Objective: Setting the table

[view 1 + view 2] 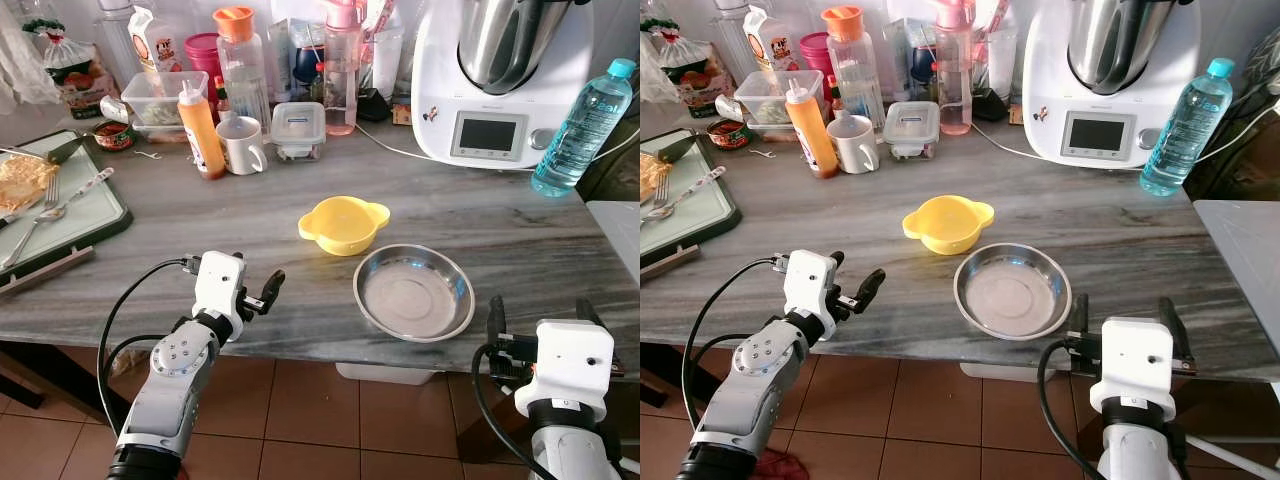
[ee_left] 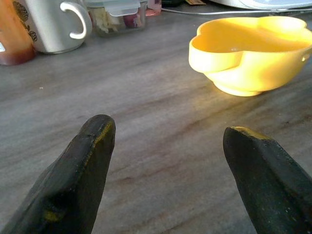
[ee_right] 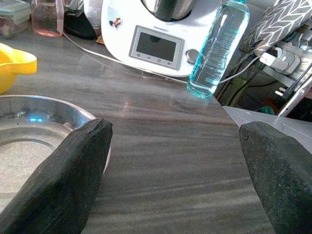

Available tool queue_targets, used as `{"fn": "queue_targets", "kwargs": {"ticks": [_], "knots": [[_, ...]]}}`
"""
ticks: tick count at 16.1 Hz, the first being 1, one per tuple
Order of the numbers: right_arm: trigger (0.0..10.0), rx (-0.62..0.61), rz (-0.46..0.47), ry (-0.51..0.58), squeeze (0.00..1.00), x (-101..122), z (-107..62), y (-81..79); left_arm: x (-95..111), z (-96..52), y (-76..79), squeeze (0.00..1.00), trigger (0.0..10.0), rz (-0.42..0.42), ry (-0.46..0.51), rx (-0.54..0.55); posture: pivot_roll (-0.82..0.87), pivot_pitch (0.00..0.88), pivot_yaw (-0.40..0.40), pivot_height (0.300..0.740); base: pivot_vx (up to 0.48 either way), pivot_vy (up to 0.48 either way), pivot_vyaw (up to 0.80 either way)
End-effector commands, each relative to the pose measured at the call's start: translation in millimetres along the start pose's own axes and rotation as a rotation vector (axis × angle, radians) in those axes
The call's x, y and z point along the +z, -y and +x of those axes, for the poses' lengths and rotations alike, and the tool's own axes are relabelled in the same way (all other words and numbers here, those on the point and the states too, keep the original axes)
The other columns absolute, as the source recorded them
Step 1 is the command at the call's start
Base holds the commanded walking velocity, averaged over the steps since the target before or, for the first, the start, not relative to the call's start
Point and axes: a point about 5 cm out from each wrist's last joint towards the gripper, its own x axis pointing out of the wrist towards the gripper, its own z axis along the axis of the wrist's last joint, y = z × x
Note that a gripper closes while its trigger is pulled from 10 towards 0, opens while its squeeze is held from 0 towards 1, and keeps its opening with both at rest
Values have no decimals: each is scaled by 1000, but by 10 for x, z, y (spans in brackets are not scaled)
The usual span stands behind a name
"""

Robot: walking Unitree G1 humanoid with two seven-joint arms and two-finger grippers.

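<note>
A yellow two-handled bowl [image 1: 343, 222] sits mid-counter, with a shallow steel plate [image 1: 413, 292] just in front of it to the right. My left gripper [image 1: 255, 278] hovers open over the counter's front edge, left of both, and its fingers [image 2: 92, 146] point toward the bowl [image 2: 248, 53] with nothing between them. My right gripper [image 1: 542, 315] stands open at the front edge, right of the plate. In the right wrist view the plate's rim [image 3: 63, 105] lies beside one of its fingertips [image 3: 83, 156]. A fork [image 1: 28, 228] and a spoon [image 1: 70, 200] lie on a green tray [image 1: 95, 225] at the left.
Along the back stand a white kitchen machine [image 1: 490, 80], a blue water bottle [image 1: 582, 125], a white mug [image 1: 243, 143], an orange sauce bottle [image 1: 200, 130] and several containers. A cable [image 1: 400, 152] runs across the counter. Tiled floor lies below the front edge.
</note>
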Motion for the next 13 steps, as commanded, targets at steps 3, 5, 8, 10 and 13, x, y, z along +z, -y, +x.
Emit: {"fn": "queue_targets", "kwargs": {"ticks": [3, 5, 8, 10, 13], "knots": [[10000, -12, -3, -2, 0, -8, -14, 25, 11, -7, -2, 0, 10000, 25, -7, -4, -17, 87, 41, 740, 0, 0, 0], [10000, -12, -3, -5, 0, -20, -12, 28, 15, 0, -11, 0, 10000, 26, -6, 4, -16, 86, 41, 740, -249, 0, 0], [10000, -10, -3, -5, 0, -25, -2, 22, 13, 2, -10, 0, 10000, 25, -5, 8, -15, 81, 39, 740, -268, 0, 0], [10000, -9, -5, -6, 0, -33, 0, 23, 10, 0, -11, 0, 10000, 25, -5, 13, -14, 80, 38, 740, -281, 0, 0], [10000, -9, -7, -6, 0, -40, 4, 28, 9, 0, -9, 0, 10000, 24, -4, 17, -13, 78, 36, 740, -284, 0, 0]]}}
